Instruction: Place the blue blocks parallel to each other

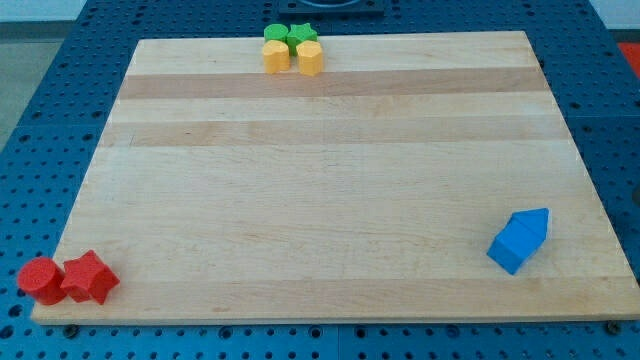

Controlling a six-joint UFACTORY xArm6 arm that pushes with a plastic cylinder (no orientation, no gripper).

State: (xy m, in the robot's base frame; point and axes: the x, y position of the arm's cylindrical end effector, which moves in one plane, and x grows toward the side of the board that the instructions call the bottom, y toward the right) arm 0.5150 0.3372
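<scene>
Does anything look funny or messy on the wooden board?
Nothing is broken or spilled. The odd part is that every block hugs an edge: two blue blocks pressed together at the view's right, red blocks hanging over the bottom-left corner, green and yellow ones bunched at the top. My tip is not in view.

one raised view, angled down across the whole board.

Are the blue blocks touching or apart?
Touching. The blue blocks sit pressed together, no gap, near the board's bottom right corner. My tip isn't visible.
</scene>
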